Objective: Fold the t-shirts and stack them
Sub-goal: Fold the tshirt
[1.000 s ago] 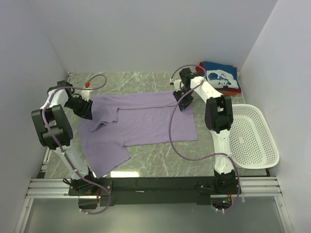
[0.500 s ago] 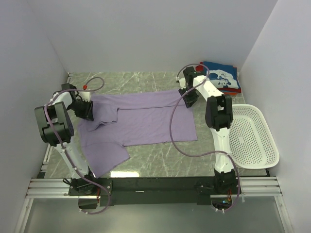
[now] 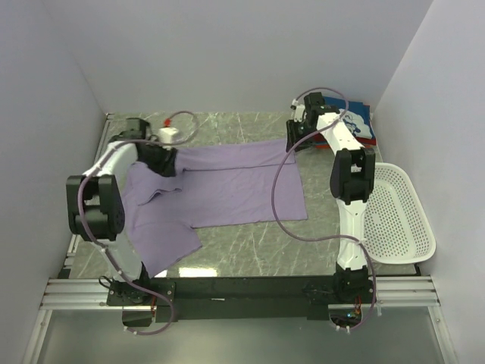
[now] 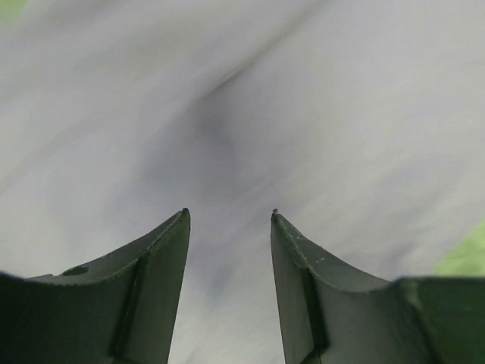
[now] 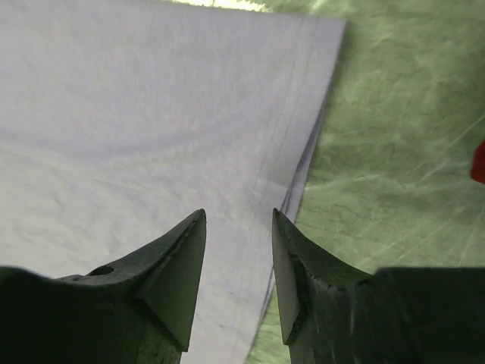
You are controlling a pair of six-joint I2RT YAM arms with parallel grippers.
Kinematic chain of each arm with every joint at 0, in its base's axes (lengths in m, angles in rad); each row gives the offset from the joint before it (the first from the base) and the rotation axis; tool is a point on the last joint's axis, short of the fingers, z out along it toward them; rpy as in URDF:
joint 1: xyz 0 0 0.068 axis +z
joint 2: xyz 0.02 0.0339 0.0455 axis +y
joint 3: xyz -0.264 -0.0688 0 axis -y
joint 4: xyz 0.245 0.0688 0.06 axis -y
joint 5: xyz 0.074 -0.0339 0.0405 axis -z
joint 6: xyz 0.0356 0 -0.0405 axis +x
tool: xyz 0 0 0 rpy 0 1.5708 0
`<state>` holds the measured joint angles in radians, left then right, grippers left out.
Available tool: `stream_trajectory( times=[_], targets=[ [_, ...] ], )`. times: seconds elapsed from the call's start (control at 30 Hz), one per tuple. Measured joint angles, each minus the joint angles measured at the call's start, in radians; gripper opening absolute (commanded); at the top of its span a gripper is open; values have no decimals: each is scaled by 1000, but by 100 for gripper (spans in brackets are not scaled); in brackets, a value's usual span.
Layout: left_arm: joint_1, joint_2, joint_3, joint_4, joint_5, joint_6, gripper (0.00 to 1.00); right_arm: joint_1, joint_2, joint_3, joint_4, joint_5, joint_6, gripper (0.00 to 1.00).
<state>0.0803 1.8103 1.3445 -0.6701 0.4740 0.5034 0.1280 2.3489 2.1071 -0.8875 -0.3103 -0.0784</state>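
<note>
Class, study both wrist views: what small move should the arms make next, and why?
Probably sweep the left gripper right across the shirt and draw the right one away, both still open. The right gripper hangs open over a hem corner of the lavender t-shirt, the left gripper open over cloth at its other end, neither gripping yet.

Plain white walls [image 3: 227,53] close in the back and both sides under soft, even light. The tabletop [image 3: 242,246] is grey-green marble with pale veins, and aluminium rails [image 3: 68,292] run along its near edge
</note>
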Motion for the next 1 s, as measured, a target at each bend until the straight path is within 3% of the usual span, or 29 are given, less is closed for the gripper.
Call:
stream_trajectory(
  times=[0.17,0.3,0.6,0.8,1.0],
  targets=[
    [-274,-54,-41,95,83,-5,46,-50,16,47,32,-63,95,48],
    [-458,-55,-109,187,113,-8,49,-74,24,59,80,-78,164,47],
    [-836,-1,-113,391,14,85,50,-82,56,68,157,-139,263,42],
    [-996,139,-38,559,-47,133,54,-84,105,68,167,-172,283,41],
    [-1068,290,42,620,-80,154,59,-89,109,64,171,-188,286,41]
  ],
)
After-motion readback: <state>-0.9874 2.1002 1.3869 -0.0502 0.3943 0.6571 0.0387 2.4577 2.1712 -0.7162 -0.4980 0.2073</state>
